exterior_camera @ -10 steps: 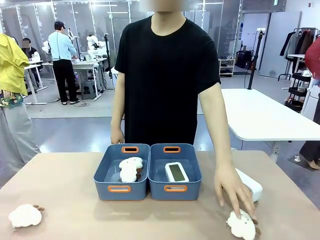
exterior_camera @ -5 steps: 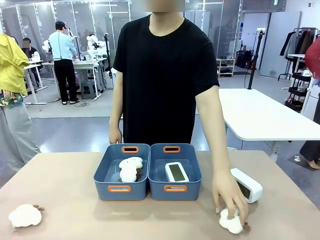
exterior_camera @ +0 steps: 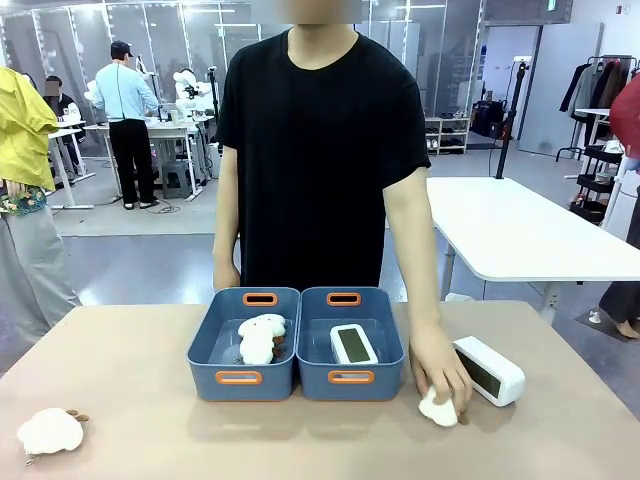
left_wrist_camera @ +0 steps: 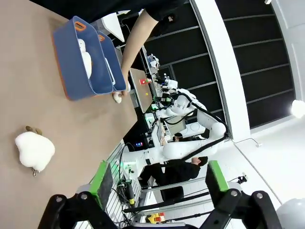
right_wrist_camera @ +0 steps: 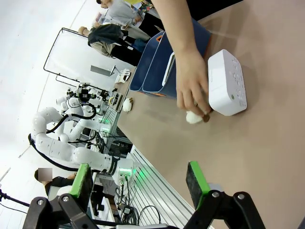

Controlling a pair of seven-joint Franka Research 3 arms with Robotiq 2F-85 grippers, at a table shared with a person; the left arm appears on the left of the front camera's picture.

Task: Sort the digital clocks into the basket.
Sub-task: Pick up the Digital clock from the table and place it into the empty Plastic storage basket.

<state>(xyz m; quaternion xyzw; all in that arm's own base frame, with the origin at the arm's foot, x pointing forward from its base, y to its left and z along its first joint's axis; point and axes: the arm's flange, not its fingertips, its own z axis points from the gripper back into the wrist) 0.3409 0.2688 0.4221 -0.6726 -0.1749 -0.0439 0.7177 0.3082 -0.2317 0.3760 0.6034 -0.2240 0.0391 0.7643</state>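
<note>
White clock point(exterior_camera: 353, 344), dark screen, in rt basket point(exterior_camera: 351, 377); 2nd clock point(exterior_camera: 489, 370) on table point(exterior_camera: 120, 385).

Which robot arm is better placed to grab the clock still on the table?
The right arm, probably. The loose clock lies on the table's right side, beside the person's hand, and the right gripper, open, looks straight at it. The left gripper would have to reach past the baskets.
</note>
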